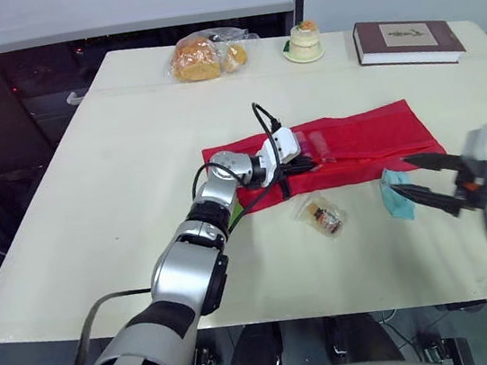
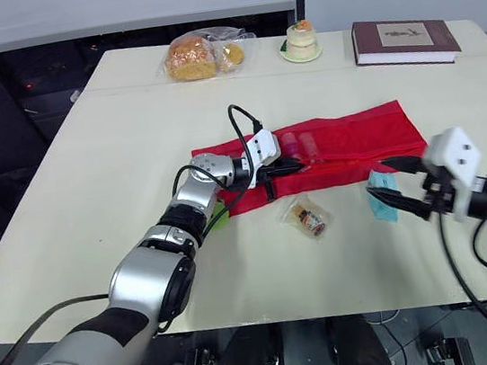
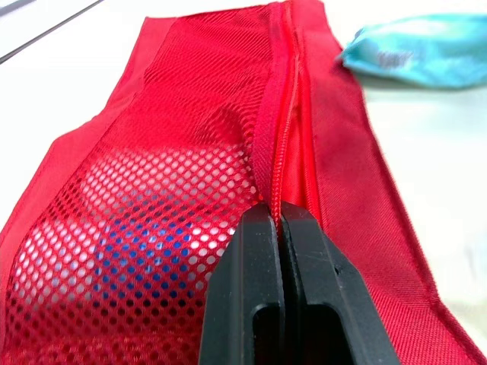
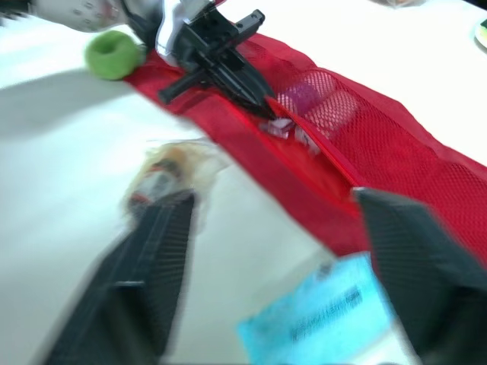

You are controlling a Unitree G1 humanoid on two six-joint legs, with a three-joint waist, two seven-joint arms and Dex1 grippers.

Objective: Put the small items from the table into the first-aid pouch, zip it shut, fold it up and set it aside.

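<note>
Cream desk (image 1: 118, 191) ahead, with a red mesh first-aid pouch (image 1: 360, 139) lying flat in the middle. The left tool (image 1: 312, 165) is closed, its tips pressed together on the zip (image 3: 278, 114) near the pouch's middle; whether it pinches the pull I cannot tell. The right tool (image 1: 396, 173) gapes wide at the pouch's near edge, over a blue packet (image 1: 397, 195). A clear packet (image 1: 323, 216) lies near that same edge. Beyond the pouch sit bagged bread (image 1: 203, 56), a small cake (image 1: 304, 42) and a book (image 1: 405, 40).
</note>
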